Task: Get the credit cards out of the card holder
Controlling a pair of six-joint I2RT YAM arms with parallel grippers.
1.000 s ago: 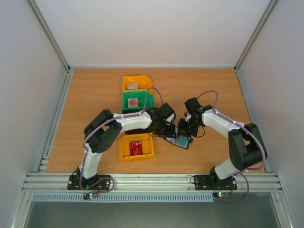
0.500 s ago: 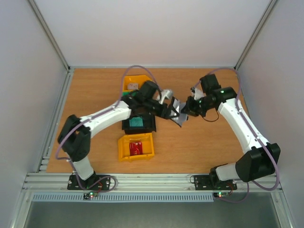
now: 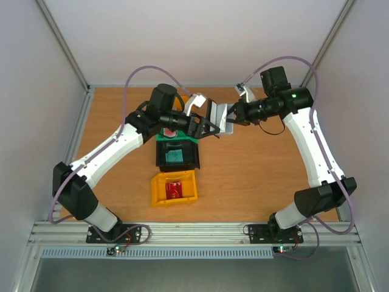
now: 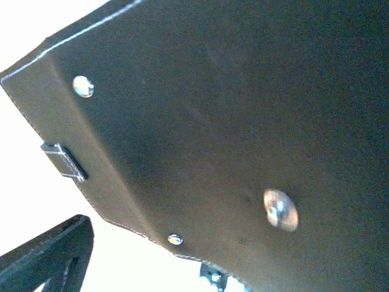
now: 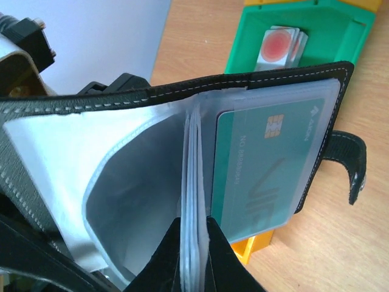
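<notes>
Right gripper (image 5: pixel 193 230) clamping holder (image 5: pixel 152 91) by inner sleeves, holding it open in air near green bin (image 5: pixel 340 36). Left gripper (image 3: pixel 205 126) hovering at cover, jaws apart. Teal card (image 5: pixel 267 164) sitting in pocket: pinch edge at pocket mouth, pull straight.

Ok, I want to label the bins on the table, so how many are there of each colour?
Yellow: 2, the near yellow bin and the far yellow bin
Green: 1, the green bin
Black: 1, the black bin
Total: 4
</notes>
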